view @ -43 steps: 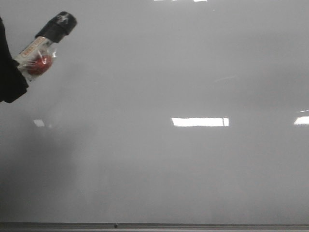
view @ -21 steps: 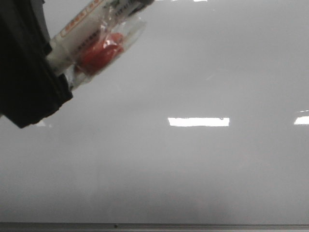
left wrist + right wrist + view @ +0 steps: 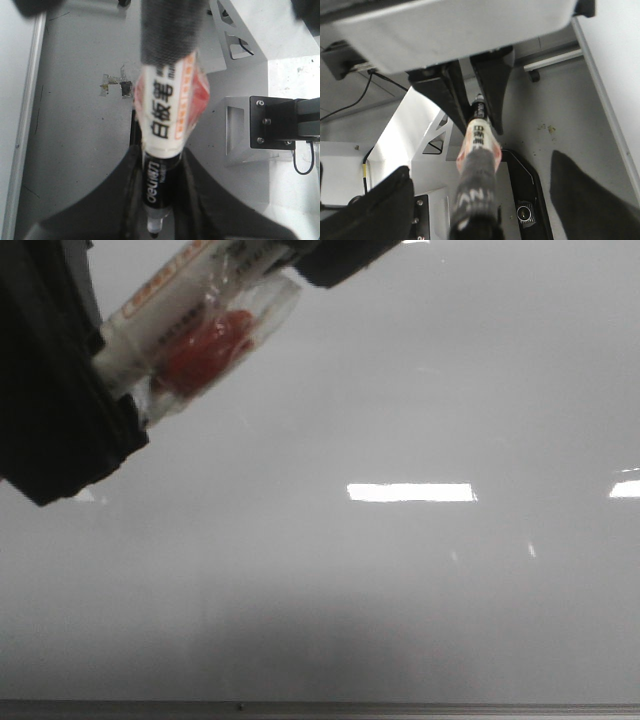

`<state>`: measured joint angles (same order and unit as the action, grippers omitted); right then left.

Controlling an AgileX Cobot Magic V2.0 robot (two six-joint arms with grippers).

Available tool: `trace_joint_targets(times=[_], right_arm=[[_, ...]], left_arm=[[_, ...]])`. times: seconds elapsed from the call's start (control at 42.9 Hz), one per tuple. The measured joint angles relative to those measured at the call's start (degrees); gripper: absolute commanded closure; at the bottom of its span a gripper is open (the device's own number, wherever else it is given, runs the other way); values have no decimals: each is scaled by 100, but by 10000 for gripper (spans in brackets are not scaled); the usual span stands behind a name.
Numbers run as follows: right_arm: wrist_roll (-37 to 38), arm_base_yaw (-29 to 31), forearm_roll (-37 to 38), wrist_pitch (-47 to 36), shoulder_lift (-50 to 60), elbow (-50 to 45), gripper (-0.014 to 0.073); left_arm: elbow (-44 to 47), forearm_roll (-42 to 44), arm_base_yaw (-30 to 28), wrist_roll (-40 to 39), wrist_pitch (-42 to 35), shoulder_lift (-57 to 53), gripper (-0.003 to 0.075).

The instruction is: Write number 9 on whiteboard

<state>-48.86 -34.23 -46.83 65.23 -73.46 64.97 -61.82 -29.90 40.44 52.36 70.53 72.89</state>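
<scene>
In the front view the left gripper (image 3: 118,385) fills the 10 o'clock corner, its jaws clamped on the marker (image 3: 180,295). The left wrist view shows the same grip, with the black fingers (image 3: 112,200) pressed to either side of the barrel's lower end. A red lump (image 3: 205,345) is bound against the barrel under clear wrap.

From that grip the marker's long axis runs toward 2 o'clock. It ends in a dark shape (image 3: 340,258) at the top edge, which I take for the cap, though that view alone does not settle it. The cap (image 3: 475,200) is plain in the right wrist view, dark and textured, and it points straight at that camera.

The right gripper (image 3: 485,215) stands wide open. Its two fingers (image 3: 382,212) lie to either side of the cap and well apart from it, touching nothing. So the cap lies along the line between the two grippers, end-on to the right one, which is the nearer to it. Uncapping looks to be the step in hand. It would need the right jaws to close on the cap and then pull along that axis.

The whiteboard (image 3: 400,590) spreads from centre out to 3 o'clock, with its rim (image 3: 400,707) at 6 o'clock. It is blank apart from light reflections, and no 9 is on it. The writing has not begun.
</scene>
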Motion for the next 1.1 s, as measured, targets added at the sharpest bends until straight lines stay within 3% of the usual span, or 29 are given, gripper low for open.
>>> trace_joint_targets(times=[0.117,0.187,0.42,0.536,0.653,0.816,0.863,0.98,1.096], right_arm=[[-14,-75,-43,-54,-157,0,28],[-39,-85,-100,-68,-235,0,90],[-107,-85,-291,-57,-331,8,426],[-120,-85,-288,44,-331,8,554],[-120,-74,-259,33,-331,21,648],[-120,-74,-249,66,-331,21,658],[-123,-74,-249,80,-331,21,658],[-133,27,-180,134,-331,21,658],[-133,407,-29,182,-251,-24,658]], left_arm=[[0,0,11,0,0,0,731],[0,0,11,0,0,0,731],[-6,0,11,0,-12,0,727],[-14,0,11,-32,-116,0,716],[-19,0,11,-69,-153,0,596],[-19,0,20,-58,-197,0,255],[-19,0,20,-58,-241,0,202],[-27,-36,20,-58,-419,0,176],[-27,-26,20,-58,-428,-3,216]])
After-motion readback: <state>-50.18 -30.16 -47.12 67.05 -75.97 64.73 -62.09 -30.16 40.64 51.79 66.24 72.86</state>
